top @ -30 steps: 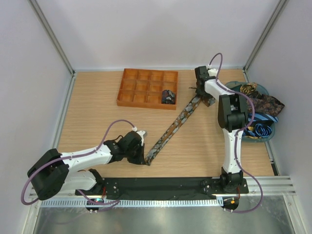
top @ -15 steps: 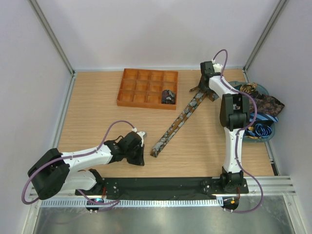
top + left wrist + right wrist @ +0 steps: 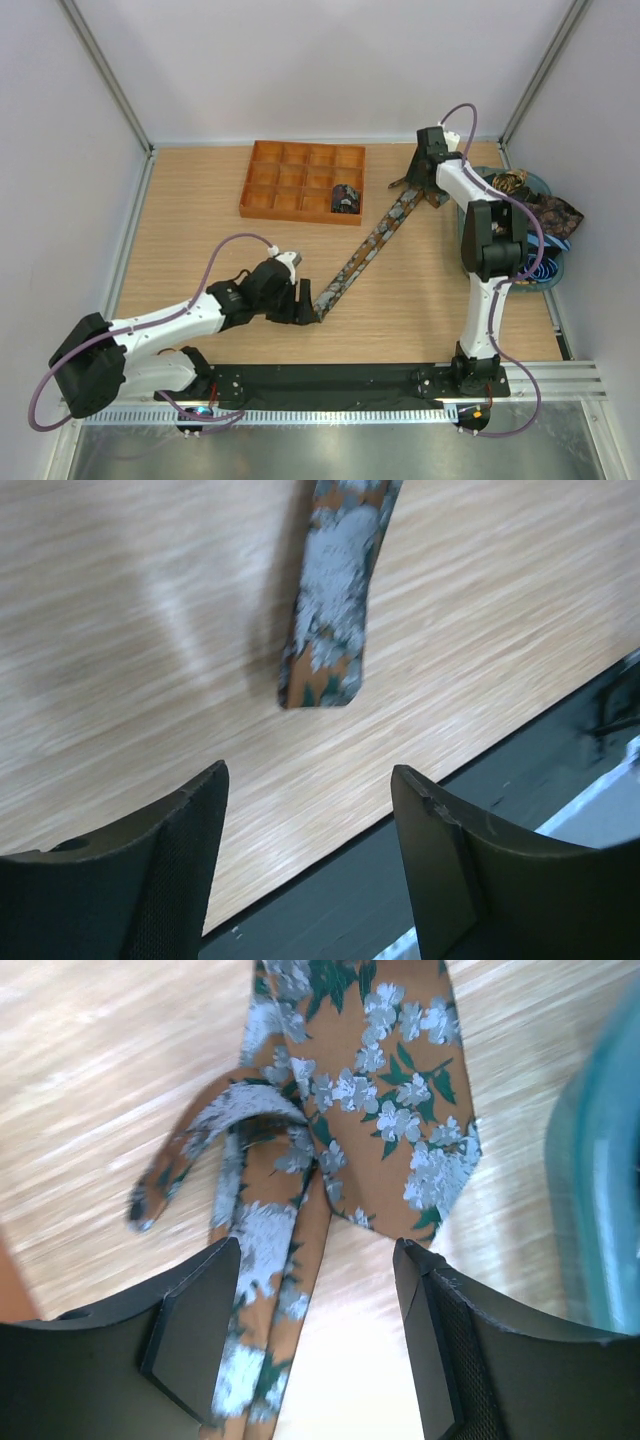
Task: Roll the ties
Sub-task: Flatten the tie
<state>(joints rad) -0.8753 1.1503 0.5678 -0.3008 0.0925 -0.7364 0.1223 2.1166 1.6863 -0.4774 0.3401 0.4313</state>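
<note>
Since a second ago: tie [image 3: 365, 250] dragged toward the far right, folded end now further from the near edge. Left end effector [image 3: 308, 780] brought forward after it. Right arm swung a little rightward.

At the left, bare wooden desk [image 3: 200, 230], with the left arm reaching low across it. Left end effector spread wide and holding nothing. Folded end of the tie flat on the desk just ahead of the fingertips, not yet between them.

Further back, an orange tray [image 3: 243, 190] with one coil [image 3: 346, 197] in its near right corner compartment.

Past the tray, the tie itself: orange-brown with pale flowers, folded in half into one long diagonal strip from the left end effector up to the far right. Not rolled at all yet.

At the wide end, right end effector [image 3: 315, 1255] hovering above the fabric, spread wide, gripping nothing. Beside the wide blade, the narrow tail of the same tie.

At the far right, a teal bowl [image 3: 600, 1180] heaped with more ties [image 3: 550, 215], all loose.

Likely trouble from here:
- Thin cloth flat on the desk, so a risk of scraping wood or sliding over the end instead of pinching it.
- Skewed grip at the folded end, hence a crooked, cone-shaped roll.
- Nothing pinning the wide end, so dragging of the whole strip rather than winding.
- Narrow tail left sticking out, hence a lump in the coil.
</note>
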